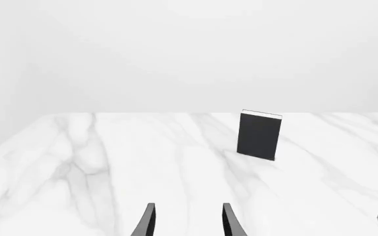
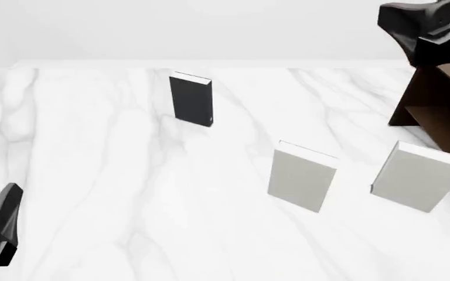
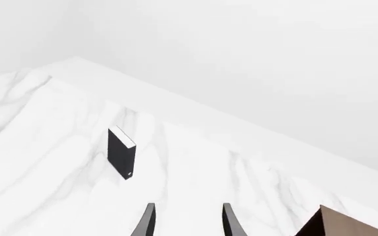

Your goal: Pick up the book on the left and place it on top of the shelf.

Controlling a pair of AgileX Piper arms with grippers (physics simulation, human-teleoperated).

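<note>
Charcoal book (image 2: 191,99) stands upright far-left on marble surface (image 2: 131,193), ungrasped; approach step: left tool (image 1: 187,221), fingers apart, must reach fwd w/ it between them; shelf (image 2: 444,105) far right.

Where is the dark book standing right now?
In the front view the dark book stands upright on the marble table, left of centre and toward the far edge, farther back and left of the two pale books, untouched by either gripper.
</note>
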